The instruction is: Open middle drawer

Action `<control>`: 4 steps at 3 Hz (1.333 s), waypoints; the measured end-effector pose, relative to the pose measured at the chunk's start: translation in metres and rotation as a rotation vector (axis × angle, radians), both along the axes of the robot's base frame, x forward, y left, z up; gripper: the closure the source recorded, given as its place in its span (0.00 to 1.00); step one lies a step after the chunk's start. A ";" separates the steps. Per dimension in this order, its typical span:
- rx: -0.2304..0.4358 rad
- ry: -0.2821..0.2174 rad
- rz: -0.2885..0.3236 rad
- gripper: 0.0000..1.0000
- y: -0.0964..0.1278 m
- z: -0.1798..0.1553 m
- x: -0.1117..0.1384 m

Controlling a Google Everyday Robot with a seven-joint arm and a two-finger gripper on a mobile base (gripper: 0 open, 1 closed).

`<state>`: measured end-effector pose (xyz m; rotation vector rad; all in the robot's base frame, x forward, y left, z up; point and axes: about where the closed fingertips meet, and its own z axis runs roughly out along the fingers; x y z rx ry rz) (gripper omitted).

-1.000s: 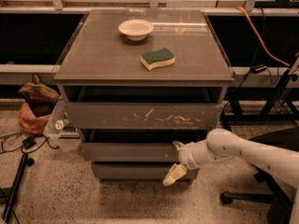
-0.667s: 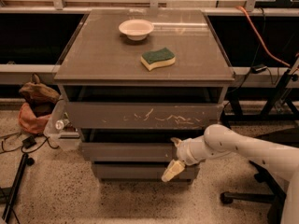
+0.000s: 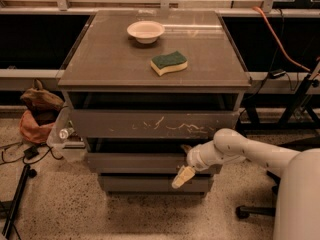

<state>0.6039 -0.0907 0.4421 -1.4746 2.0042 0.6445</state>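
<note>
The middle drawer is a plain grey-brown front in the cabinet, below the wider scratched top drawer and above the narrowest bottom front. My gripper is at the right part of the middle drawer's front, at the end of my white arm coming in from the right. It is open: one cream finger hangs over the drawer's lower edge, the other is at its top edge. All three fronts stand a little out in steps, with dark gaps above them.
A white bowl and a green-and-yellow sponge lie on the cabinet top. A brown and orange bag and a plastic bin with a bottle stand left of the cabinet. A black stand leg lies lower left; a chair base stands on the right.
My gripper and forearm have shifted left along the middle drawer's front. The drawers, bowl and sponge have not moved.
</note>
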 end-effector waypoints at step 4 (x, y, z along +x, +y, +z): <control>0.042 0.102 0.028 0.00 0.009 -0.008 -0.041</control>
